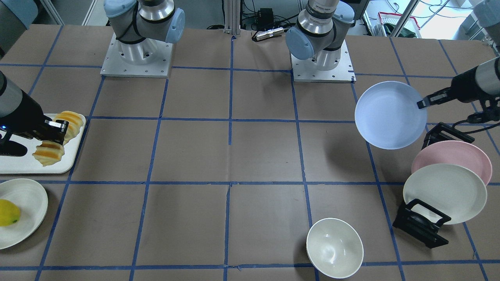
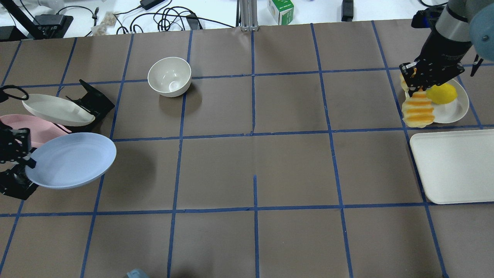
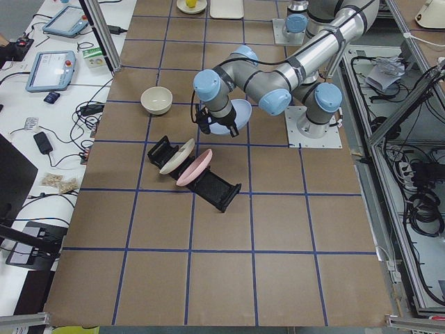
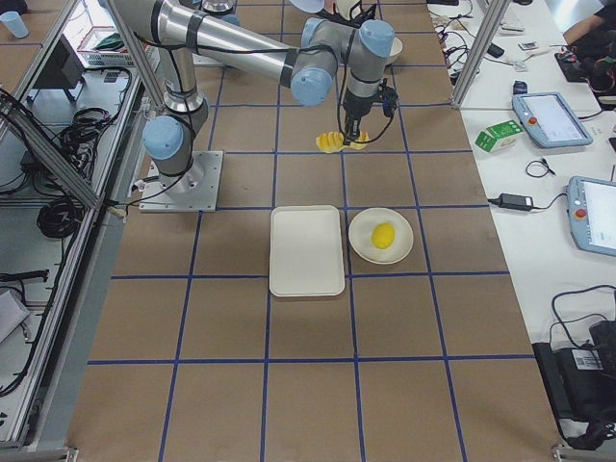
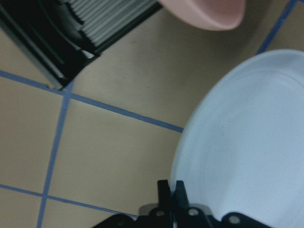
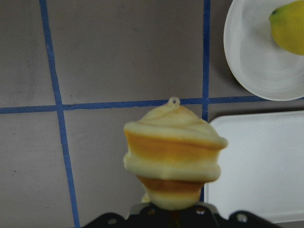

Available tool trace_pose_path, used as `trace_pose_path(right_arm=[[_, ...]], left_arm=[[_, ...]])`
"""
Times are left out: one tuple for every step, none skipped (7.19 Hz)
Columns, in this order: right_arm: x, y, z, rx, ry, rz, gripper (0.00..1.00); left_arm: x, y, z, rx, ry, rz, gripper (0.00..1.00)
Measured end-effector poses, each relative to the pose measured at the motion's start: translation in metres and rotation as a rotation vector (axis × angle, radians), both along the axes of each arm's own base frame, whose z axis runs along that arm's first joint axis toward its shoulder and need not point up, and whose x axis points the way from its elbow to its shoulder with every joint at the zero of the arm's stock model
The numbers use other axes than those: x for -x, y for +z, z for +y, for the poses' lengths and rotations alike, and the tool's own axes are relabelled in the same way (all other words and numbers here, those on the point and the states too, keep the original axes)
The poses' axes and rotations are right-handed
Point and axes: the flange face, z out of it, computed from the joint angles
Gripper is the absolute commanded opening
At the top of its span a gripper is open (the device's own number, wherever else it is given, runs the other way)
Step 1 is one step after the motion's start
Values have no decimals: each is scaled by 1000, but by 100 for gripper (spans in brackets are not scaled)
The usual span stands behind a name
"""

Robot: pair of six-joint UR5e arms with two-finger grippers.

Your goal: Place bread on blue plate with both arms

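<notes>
1. The table (image 2: 254,239) is covered in brown paper and is divided into squares by blue tape lines.
2. A white bowl (image 2: 170,76) is set upright on it, towards the side away from the robot.
3. A black plate rack (image 2: 94,101) is placed at the robot's left end.
4. A white tray (image 2: 457,166) is laid flat at the right end, with a white plate (image 2: 451,110) just beside it.
5. The right arm's base plate (image 1: 136,58) and the left arm's base plate (image 1: 322,64) are mounted along the robot's edge.

A brown paper-covered table (image 2: 254,162) gridded with blue tape lines (image 2: 252,135) stands under bright, even light, and well beyond the right gripper's fingers (image 1: 58,128) runs a white bench (image 4: 520,250) strewn with cables (image 2: 170,17) and tablets (image 4: 551,114).
</notes>
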Motion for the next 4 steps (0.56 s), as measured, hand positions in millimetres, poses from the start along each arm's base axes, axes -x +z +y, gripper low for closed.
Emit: trace_pose_path(right_arm=[[-1, 0, 0, -2, 1, -4, 0], [-3, -1, 0, 1, 1, -18, 0], [-8, -2, -1, 3, 3, -41, 0], [-20, -4, -1, 3, 19, -58, 0]], left_arm=[[51, -10, -8, 12, -9, 48, 0], [104, -21, -21, 40, -30, 76, 0], [159, -32, -34, 94, -44, 108, 0], [209, -48, -44, 154, -33, 141, 0]])
